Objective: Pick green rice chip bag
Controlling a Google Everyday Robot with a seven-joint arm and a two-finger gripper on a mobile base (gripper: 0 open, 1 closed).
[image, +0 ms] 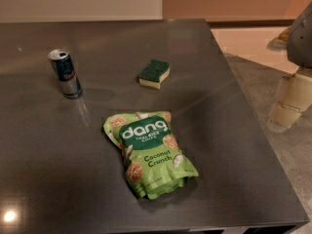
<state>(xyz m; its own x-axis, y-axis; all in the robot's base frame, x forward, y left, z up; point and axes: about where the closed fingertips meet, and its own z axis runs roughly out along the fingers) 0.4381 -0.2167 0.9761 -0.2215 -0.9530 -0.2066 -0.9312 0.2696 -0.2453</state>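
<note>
Lime-green and crinkly, the green rice chip bag (pixel 150 154) lies flat on the dark grey table (pixel 234 130), label up. A dark green patch reads "dang", with "Coconut Crunch" below it and round chips pictured around the words.

The end effector (pixel 288 104) stands at the far right of the view. It is a cream-coloured, segmented piece under a grey part of the arm (pixel 302 38), seen past the table's right edge with grey floor (pixel 263 77) behind it. It is spread fully open. It is apart from everything on the table.

The bag is well apart from the end effector, off to its left in the view and lower, nearer the table's front edge. The bag's top end points toward the upper left and its bottom seam toward the lower right, so it sits slightly askew.

A sponge (pixel 154 73), dark green on top and pale yellow beneath, lies on the table about as far left of the end effector as the bag. It is a little higher in the view than the end effector and apart from the bag. A blue and silver can (pixel 65 73) stands upright farthest from the end effector — near the table's left side, level with the sponge and apart from both other things.
</note>
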